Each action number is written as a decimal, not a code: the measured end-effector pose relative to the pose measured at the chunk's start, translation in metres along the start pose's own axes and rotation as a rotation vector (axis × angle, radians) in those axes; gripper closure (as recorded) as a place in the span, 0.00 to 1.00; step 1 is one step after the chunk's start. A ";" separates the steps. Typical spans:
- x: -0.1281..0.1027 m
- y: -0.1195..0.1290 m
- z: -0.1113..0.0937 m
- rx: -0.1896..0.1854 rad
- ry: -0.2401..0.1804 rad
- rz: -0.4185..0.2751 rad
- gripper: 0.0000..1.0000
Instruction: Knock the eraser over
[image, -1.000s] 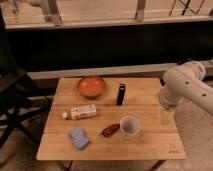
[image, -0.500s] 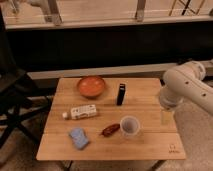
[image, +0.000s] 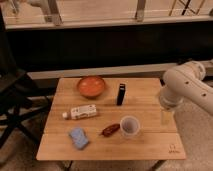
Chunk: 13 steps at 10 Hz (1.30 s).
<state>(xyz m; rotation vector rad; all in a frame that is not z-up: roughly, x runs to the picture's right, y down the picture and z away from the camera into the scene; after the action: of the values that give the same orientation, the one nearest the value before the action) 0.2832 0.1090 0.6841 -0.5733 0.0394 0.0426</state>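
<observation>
The eraser (image: 121, 94) is a slim black block standing upright on the wooden table (image: 150, 145), just right of the orange bowl. My white arm (image: 184, 87) comes in from the right. Its gripper (image: 166, 116) hangs over the table's right edge, well to the right of the eraser and a little nearer the front, not touching it. The gripper is open and I see nothing held in it.
An orange bowl (image: 91, 85) sits at the back. A white bottle (image: 81, 111) lies on its side at the left. A light blue sponge (image: 78, 137), a brown-red object (image: 110, 130) and a white cup (image: 129, 125) stand near the front. A dark chair (image: 15, 100) is left of the table.
</observation>
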 end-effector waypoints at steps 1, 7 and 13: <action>0.000 0.000 0.000 0.000 0.000 0.000 0.20; 0.001 -0.001 0.000 0.001 0.000 0.002 0.20; -0.014 -0.034 0.009 0.038 0.016 -0.011 0.20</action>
<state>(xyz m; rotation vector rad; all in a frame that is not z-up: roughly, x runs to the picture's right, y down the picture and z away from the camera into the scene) 0.2711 0.0851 0.7111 -0.5358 0.0524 0.0266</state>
